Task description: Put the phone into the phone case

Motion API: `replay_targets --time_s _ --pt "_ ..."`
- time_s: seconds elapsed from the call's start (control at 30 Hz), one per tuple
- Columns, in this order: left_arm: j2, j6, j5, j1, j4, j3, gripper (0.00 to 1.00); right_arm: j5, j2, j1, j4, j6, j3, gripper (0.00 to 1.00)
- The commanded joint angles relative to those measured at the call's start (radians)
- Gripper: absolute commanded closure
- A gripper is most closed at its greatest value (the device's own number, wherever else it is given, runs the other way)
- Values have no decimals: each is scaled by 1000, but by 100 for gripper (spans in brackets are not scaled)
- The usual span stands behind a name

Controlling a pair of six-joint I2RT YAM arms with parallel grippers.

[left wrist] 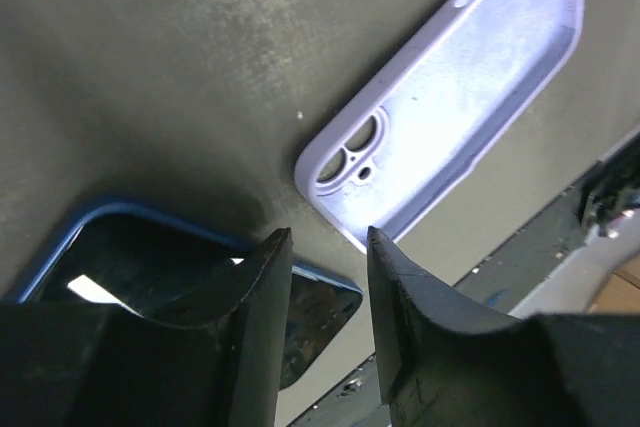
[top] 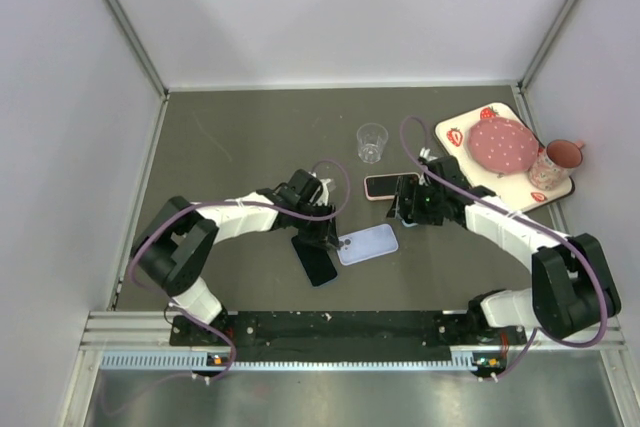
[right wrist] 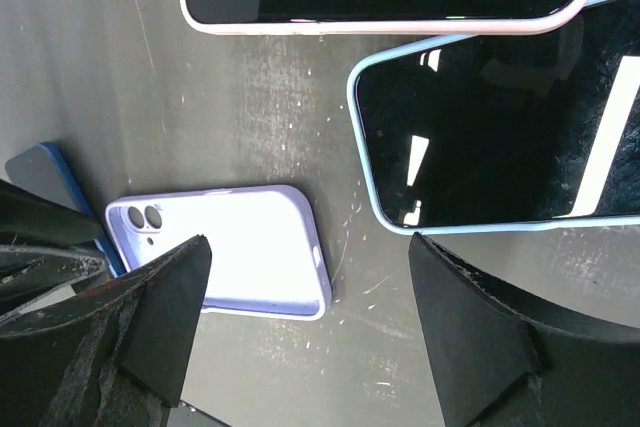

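Starting at the left, we see the left tool [left wrist: 328, 239] hanging low over the far end of the blue-rimmed phone [top: 316, 260]. Its fingers stand a narrow gap apart and grip nothing. That phone lies screen up on the dark grey tabletop [top: 240, 137]. Just to its right is the lavender phone case [top: 367, 244], hollow side up, with its camera end nearest the tool. Farther back stands a clear glass [top: 372, 142]. To the right, the right tool [right wrist: 308, 242] is spread wide and holds nothing; it hovers near a pink-rimmed phone [top: 380, 186]. At the far right a strawberry-print tray [top: 512, 190] carries a pink dotted dish [top: 503, 144] and a pink cup [top: 562, 155]. Pale walls close in the tabletop on three sides. Only the right wrist view shows a pale-blue-rimmed phone [right wrist: 500, 147] beside the pink one; from above the arm covers it. Both wrist views show the case's camera cut-outs.
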Motion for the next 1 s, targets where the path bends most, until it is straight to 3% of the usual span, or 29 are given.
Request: replay_targets --time_s 0.0,0.33,0.43,0.47,0.53,0.77,0.97 --pt "28 42 -86 -23 -31 53 60 -14 7 11 16 -28 -12 20" --pt "110 68 -170 -29 -36 105 71 3 22 11 -5 -41 14 20" --pt "134 83 -194 -29 -51 140 83 1 27 11 -5 -39 16 20" --pt "145 94 -204 -29 -56 154 94 3 29 11 -3 -38 17 20" --pt "186 99 -210 -29 -70 197 100 9 38 11 -3 -42 22 20" --pt "197 106 -290 -29 -125 255 100 17 41 9 -10 -50 34 20" --pt "174 242 -407 -32 -189 312 100 21 45 9 -14 -50 46 20"
